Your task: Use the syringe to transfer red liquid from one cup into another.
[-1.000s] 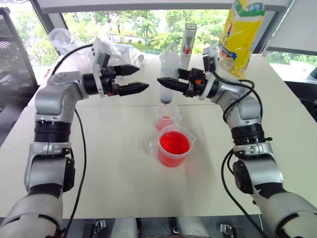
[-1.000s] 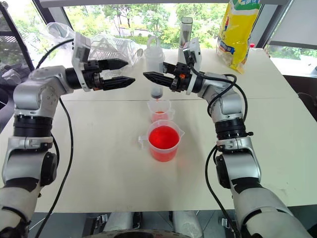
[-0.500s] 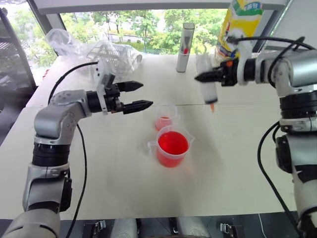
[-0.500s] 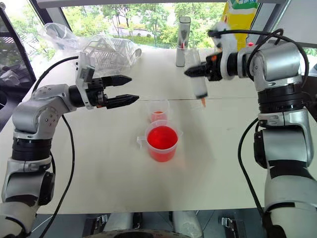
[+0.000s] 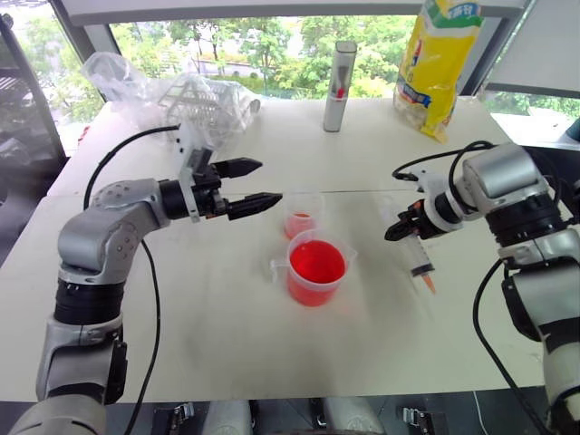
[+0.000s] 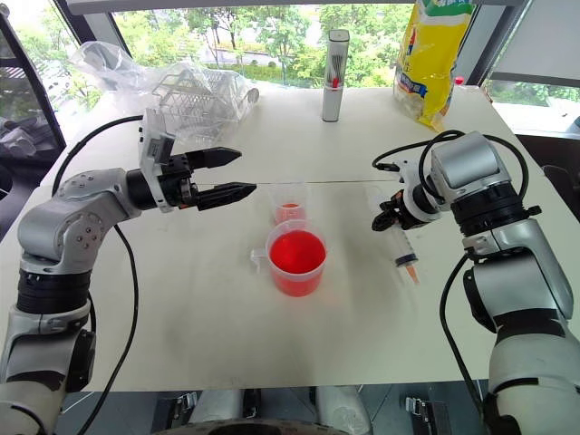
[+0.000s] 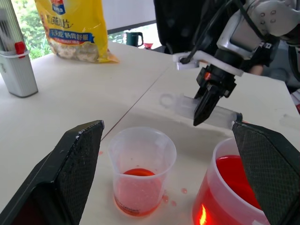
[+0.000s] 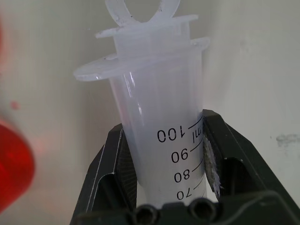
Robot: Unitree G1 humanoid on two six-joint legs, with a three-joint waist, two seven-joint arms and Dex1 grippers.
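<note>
A pale tabletop (image 5: 227, 344) stands before a wide window (image 5: 263, 50) full of green trees, with a grey cylinder (image 5: 340, 74), a yellow bag (image 5: 435, 63) and a basket in clear wrap (image 5: 204, 100) along its far edge. At centre, the handled cup (image 5: 317, 272) holds red liquid (image 5: 316, 263); the small cup (image 5: 303, 215) just behind it holds a little. The right gripper (image 5: 408, 227), clenched on the syringe (image 5: 419, 258), has swung from above the small cup down to the right, the syringe now low over the tabletop, orange tip toward the camera. The left gripper (image 5: 249, 186), fingers spread and empty, hovers left of the small cup, drawn back slightly.
</note>
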